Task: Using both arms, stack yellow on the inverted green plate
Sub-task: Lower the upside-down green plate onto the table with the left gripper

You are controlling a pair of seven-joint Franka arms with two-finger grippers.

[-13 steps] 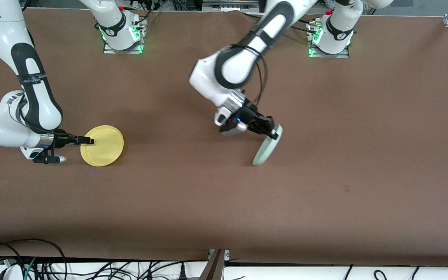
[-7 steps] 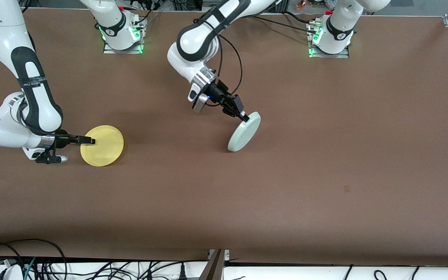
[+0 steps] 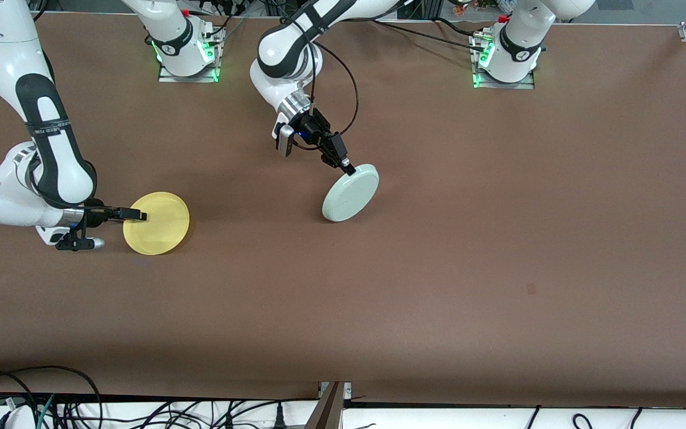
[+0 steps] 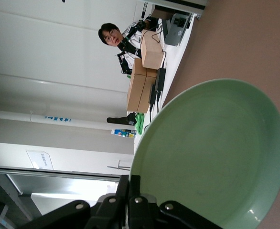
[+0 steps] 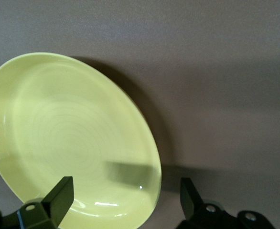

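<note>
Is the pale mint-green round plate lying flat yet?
No: the pale mint-green round plate is tilted, its rim gripped by the left claw.

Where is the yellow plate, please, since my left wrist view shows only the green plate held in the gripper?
Observer: The yellow plate lies flat on the table, toward the right arm's end.
Operator: Is the right gripper on it?
Observer: The right gripper is open at its edge, with one finger over the plate and the other off its rim.
Operator: And where over the table is my green plate?
Observer: The left gripper holds the green plate tilted over the middle of the table, well apart from the yellow plate.
</note>
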